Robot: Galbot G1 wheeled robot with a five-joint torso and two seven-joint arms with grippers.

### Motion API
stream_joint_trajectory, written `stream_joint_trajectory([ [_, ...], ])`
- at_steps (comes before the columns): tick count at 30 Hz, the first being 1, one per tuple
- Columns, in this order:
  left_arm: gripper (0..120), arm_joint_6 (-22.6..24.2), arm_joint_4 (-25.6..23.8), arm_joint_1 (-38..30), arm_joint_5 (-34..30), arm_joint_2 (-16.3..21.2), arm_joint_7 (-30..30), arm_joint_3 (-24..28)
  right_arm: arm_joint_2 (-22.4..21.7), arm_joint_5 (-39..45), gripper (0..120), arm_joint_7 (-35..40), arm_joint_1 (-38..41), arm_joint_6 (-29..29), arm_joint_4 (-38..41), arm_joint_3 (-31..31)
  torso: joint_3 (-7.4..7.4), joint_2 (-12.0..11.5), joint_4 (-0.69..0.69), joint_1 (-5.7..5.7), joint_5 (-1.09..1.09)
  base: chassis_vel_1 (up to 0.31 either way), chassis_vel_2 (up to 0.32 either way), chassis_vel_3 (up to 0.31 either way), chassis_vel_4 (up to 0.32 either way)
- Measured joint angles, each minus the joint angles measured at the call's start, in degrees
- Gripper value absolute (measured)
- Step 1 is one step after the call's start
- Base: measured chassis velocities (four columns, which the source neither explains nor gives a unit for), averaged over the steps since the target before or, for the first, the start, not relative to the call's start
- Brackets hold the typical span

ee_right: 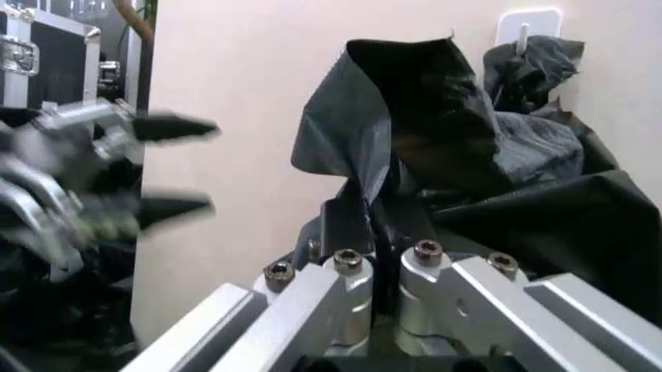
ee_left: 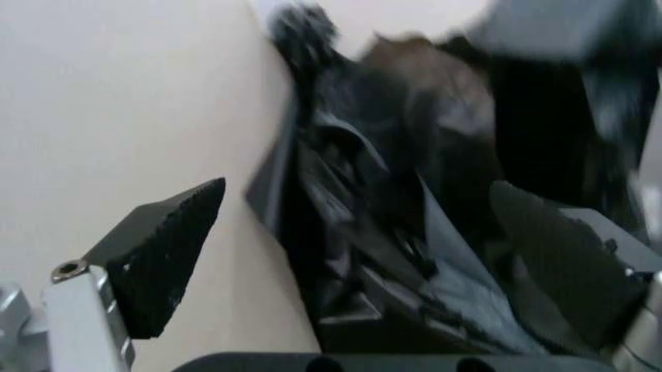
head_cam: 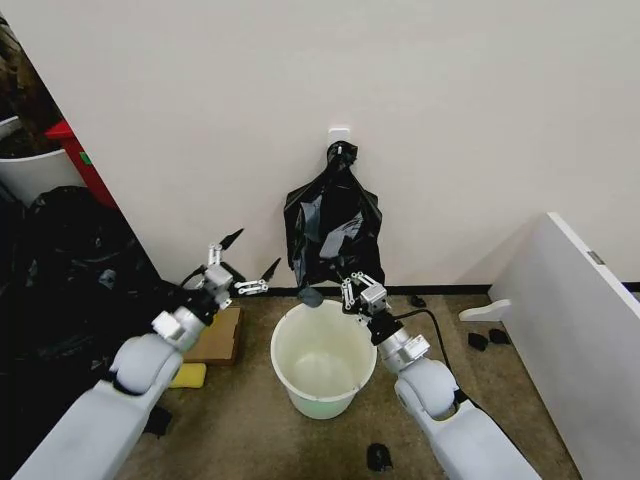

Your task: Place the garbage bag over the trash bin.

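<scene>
Above the far rim of the trash bin (head_cam: 323,358) my right gripper (head_cam: 361,292) is clamped on the lower edge of the garbage bag (head_cam: 333,232), which hangs against the wall from a hook (head_cam: 339,134). My left gripper (head_cam: 246,262), fingers spread wide and empty, hovers just left of the bag.

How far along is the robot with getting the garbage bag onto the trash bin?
Early. The right hand has pinched the garbage bag, which hangs from a wall hook. The left hand is open beside it, empty. The trash bin stands bare; covering it remains.
</scene>
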Motion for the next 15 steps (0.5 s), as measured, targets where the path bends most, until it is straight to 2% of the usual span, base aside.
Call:
stream_joint_trajectory([
  [1, 100, 0.0, 0.0, 0.0, 0.0, 0.0, 0.0, 0.0, 0.0, 0.0, 0, 0.0, 0.0, 0.0, 0.0, 0.0, 0.00, 0.0, 0.00, 0.00, 0.00, 0.000, 0.000, 0.000, 0.000],
  [4, 100, -0.2, 5.1, -4.2, 2.3, -2.1, 2.3, 3.4, 0.2, -0.1, 0, -0.5, 0.2, 0.2, -0.3, 0.2, 0.00, 0.0, 0.01, 0.00, 0.01, 0.000, 0.000, 0.000, 0.000],
  [5, 100, -0.2, 5.1, -4.2, 2.3, -2.1, 2.3, 3.4, 0.2, -0.1, 0, -0.5, 0.2, 0.2, -0.3, 0.2, 0.00, 0.0, 0.01, 0.00, 0.01, 0.000, 0.000, 0.000, 0.000],
  [9, 100, -0.8, 10.7, -8.2, 7.9, -6.8, 2.9, 7.3, 0.4, -0.1, 0, -0.7, -0.1, 0.3, 0.1, 1.0, 0.00, 0.0, -0.03, 0.00, 0.00, 0.000, 0.000, 0.000, 0.000],
  [13, 97, -0.5, 11.8, -8.5, 11.0, -8.4, 1.9, 7.4, 0.8, -0.2, 0, -0.8, -0.1, 0.2, 0.2, 1.1, 0.00, 0.0, -0.02, 0.00, 0.01, 0.000, 0.000, 0.000, 0.000],
  [15, 90, -0.1, 12.3, -8.5, 12.6, -8.9, 1.3, 7.2, 1.0, -0.4, 0, -0.9, -0.1, 0.2, 0.2, 1.1, 0.00, 0.0, 0.01, 0.00, 0.01, 0.000, 0.000, 0.000, 0.000],
])
